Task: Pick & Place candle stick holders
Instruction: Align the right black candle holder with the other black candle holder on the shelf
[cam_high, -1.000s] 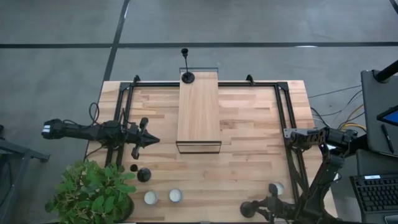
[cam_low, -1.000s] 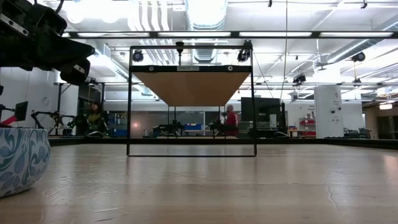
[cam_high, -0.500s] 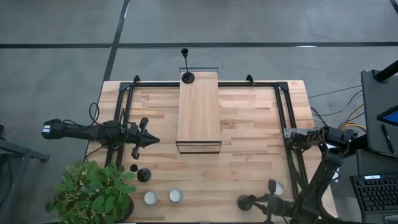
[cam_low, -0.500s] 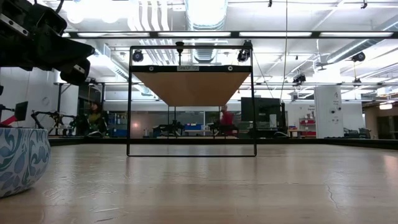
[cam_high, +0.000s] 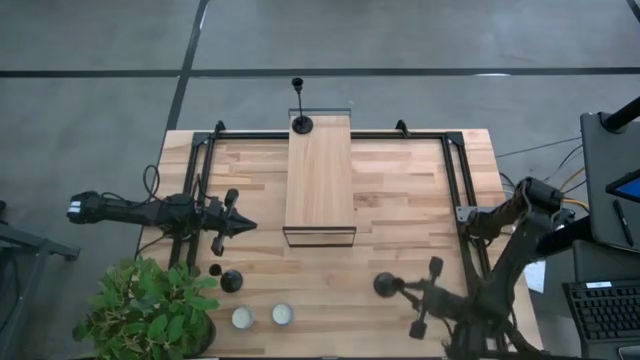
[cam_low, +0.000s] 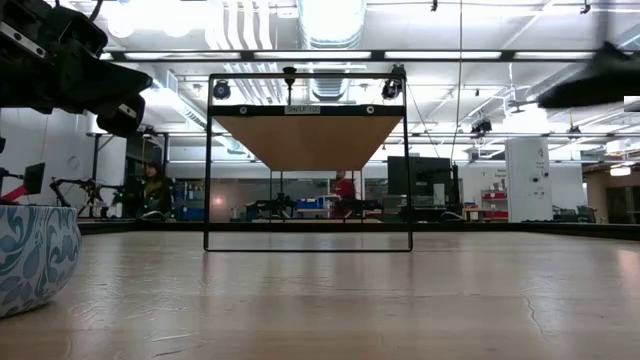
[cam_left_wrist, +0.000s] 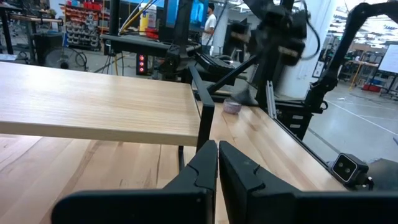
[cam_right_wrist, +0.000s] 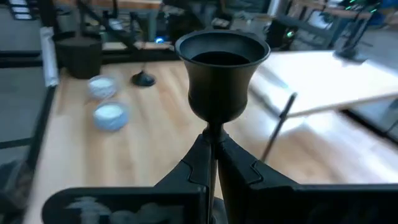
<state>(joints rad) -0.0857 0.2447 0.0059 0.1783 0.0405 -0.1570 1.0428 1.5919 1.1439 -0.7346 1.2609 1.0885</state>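
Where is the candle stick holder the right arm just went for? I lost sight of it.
It is clamped by its stem in the right gripper, cup up; in the high view it hangs over the table's front right, right of the two tealights.

Overhead camera looks straight down; low camera faces level across my pale wooden tabletop (cam_high: 400, 240); both share it.

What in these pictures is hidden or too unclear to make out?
- Held holder: right wrist view shows cup and stem in the shut right gripper; base is below the frame.
- Right gripper in low view: only a blurred dark shape at the top edge.
- Pot: cut off by the low view's left edge; from above the plant covers it.
- Tealight in left wrist view: too small for detail.
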